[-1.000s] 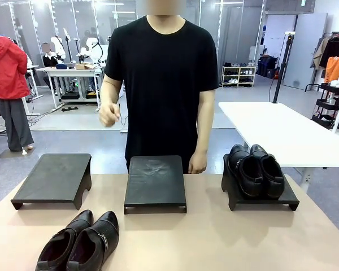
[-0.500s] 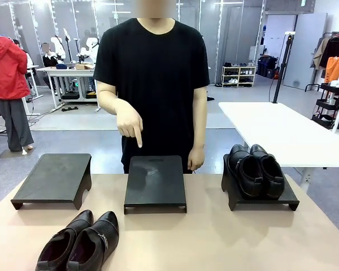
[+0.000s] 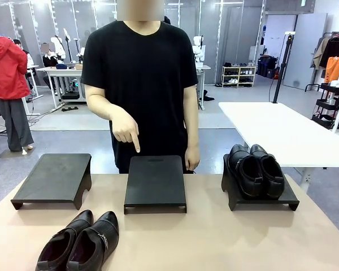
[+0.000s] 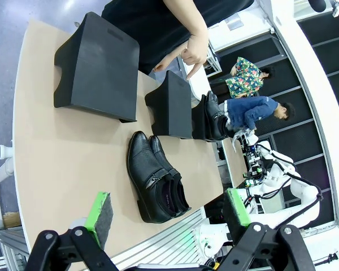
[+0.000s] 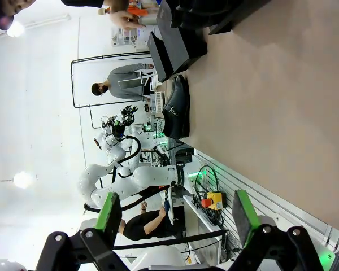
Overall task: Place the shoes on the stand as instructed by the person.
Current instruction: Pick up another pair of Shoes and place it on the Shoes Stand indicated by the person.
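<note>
**Person points down at the centre stand; both claws released.**

You see a smooth beige tabletop [image 3: 214, 237] carrying three matte black low stands: left stand [image 3: 53, 178], centre stand [image 3: 155, 180] and right stand [image 3: 271, 200]. The glossy black plain leather pair [image 3: 255, 169] sits on the right stand. The glossy black buckled-strap pair [image 3: 82, 243] lies on the tabletop at lower left. At upper centre, the person in a black T-shirt [image 3: 141, 73] aims a pointing hand [image 3: 125, 131] at the centre stand. In the wrist views, the left gripper [image 4: 168, 212] and right gripper [image 5: 175, 210] stand spread wide, grasping nothing. Beyond, a white table [image 3: 282, 132] stands on grey floor at right.
</note>
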You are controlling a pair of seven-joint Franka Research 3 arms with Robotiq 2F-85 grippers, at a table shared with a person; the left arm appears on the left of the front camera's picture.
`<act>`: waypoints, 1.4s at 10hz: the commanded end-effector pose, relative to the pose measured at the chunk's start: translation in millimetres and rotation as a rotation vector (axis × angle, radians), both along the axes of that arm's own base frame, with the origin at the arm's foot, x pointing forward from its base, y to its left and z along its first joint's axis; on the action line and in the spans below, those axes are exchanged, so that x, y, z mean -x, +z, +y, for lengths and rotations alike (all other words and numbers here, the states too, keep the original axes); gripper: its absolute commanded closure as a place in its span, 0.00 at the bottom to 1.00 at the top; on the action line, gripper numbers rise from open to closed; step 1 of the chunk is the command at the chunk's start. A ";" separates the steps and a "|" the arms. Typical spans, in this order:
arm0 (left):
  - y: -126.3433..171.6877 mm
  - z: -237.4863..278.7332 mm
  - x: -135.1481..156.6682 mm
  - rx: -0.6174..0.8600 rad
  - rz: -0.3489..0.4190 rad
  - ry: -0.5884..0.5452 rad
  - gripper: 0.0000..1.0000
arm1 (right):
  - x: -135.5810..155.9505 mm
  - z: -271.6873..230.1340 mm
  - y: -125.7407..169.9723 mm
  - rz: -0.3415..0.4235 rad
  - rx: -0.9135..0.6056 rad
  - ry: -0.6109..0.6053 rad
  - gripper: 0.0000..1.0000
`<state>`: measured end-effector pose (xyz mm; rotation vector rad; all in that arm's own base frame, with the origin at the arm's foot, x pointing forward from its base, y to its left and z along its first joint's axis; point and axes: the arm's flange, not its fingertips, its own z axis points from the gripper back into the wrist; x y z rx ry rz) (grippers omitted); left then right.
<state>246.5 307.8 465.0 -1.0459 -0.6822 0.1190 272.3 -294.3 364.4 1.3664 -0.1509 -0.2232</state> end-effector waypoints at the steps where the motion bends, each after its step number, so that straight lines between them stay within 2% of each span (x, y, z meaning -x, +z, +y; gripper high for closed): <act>1: 1.1 1.1 0.6 0.001 -0.007 -0.005 0.00 | 3.9 2.4 2.5 0.002 0.003 0.008 0.00; 9: 0.0 0.0 0.0 0.000 0.000 0.000 0.00 | 3.9 2.4 2.5 0.002 0.003 0.008 0.00; 10: 16.6 -14.5 3.3 -0.039 -0.048 -0.032 0.00 | 3.9 2.4 2.5 0.002 0.003 0.008 0.00; 12: 47.9 -57.1 1.0 -0.176 0.058 -0.086 0.00 | 3.9 2.4 2.5 0.002 0.003 0.008 0.00; 14: 81.9 -112.0 -0.1 -0.298 0.059 -0.181 0.00 | 3.9 2.4 2.5 0.002 0.003 0.008 0.00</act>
